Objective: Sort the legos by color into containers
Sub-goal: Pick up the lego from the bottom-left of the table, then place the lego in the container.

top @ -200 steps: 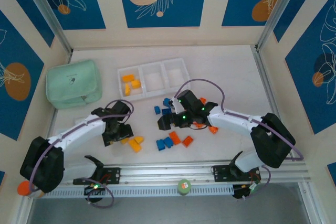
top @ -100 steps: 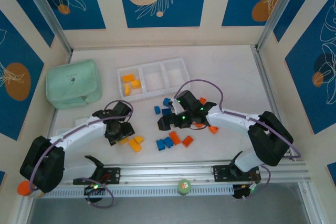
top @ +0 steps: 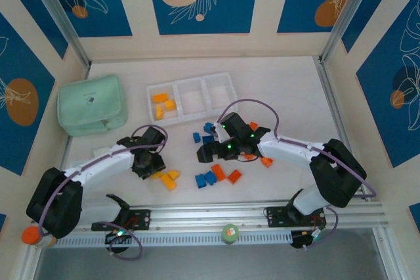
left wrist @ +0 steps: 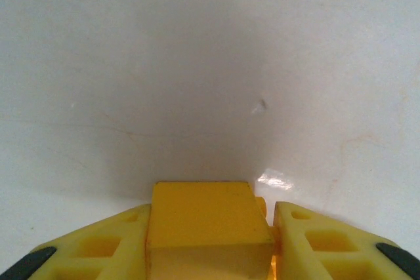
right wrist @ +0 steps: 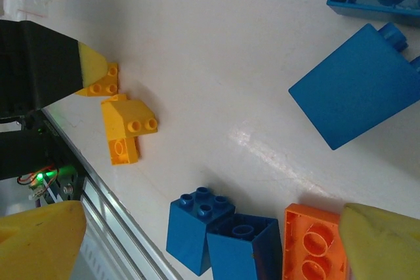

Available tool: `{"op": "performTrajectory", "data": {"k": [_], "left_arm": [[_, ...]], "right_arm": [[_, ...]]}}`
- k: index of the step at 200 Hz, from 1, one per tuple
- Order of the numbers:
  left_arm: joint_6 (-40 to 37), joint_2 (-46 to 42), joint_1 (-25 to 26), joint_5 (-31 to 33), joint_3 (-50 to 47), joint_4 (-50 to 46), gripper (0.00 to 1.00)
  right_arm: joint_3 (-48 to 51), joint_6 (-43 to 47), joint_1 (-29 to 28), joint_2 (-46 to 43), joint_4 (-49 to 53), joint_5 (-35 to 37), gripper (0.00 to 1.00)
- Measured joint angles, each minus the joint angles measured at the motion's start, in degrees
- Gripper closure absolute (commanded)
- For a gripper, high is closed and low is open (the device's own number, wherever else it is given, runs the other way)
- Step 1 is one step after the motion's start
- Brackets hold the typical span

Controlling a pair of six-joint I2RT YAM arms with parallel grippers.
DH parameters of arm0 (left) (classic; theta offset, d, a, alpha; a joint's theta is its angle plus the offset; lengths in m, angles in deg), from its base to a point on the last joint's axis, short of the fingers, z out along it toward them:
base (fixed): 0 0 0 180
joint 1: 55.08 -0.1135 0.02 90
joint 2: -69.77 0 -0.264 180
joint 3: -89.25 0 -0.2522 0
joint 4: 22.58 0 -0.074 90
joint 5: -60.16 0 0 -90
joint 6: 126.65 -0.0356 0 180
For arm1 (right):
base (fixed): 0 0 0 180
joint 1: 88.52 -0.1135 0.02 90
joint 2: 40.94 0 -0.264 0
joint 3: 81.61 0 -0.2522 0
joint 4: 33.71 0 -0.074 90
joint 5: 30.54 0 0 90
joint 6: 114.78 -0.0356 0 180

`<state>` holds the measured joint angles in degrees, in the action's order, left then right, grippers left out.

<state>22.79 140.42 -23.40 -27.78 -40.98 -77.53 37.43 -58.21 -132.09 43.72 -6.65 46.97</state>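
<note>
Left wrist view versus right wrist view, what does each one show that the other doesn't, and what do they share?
Left wrist: a close look at a yellow brick squeezed between the yellow fingers of the left gripper. Right wrist: blue bricks, an orange brick, loose yellow bricks, and the open right gripper. Shared: the white table, and probably that gripped yellow brick.

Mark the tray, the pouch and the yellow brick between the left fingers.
tray (top: pixel 192 101): top view, bare floor of the middle compartment.
pouch (top: pixel 92 104): top view, middle of its upper face.
yellow brick (left wrist: pixel 203 218): left wrist view, its top face.
</note>
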Motion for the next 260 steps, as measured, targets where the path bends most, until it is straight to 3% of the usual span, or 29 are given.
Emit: {"op": "performTrajectory", "data": {"k": [36, 72, 136, 181, 218, 260], "left_arm": [[-2.21, -1.18, 0.00, 2.32, 4.59, -4.46, 0.59], [-7.04, 0.61, -1.20, 5.14, 15.80, -7.08, 0.59], [-18.05, 18.95, -8.76, 8.15, 39.17, -6.12, 0.59], [-23.28, 33.35, -11.17, 8.02, 52.06, -4.59, 0.59], [-24.68, 40.61, -11.28, 6.91, 55.63, -4.24, 0.57], [-25.44, 43.78, -11.43, 6.47, 56.98, -4.48, 0.42]], "right_arm": [[-1.22, 0.33, 1.01, -0.02, 0.63, 0.00, 0.01], [-2.71, 0.68, 3.21, -1.11, 1.55, 0.04, 0.01], [-4.33, 0.87, 8.59, -3.48, 2.51, 0.28, 0.01], [-4.33, 0.87, 10.73, -5.20, 2.62, 0.28, 0.01], [-4.28, 0.85, 11.52, -5.40, 2.62, 0.26, 0.01], [-4.09, 0.83, 11.80, -5.40, 2.60, 0.26, 0.01]]}}
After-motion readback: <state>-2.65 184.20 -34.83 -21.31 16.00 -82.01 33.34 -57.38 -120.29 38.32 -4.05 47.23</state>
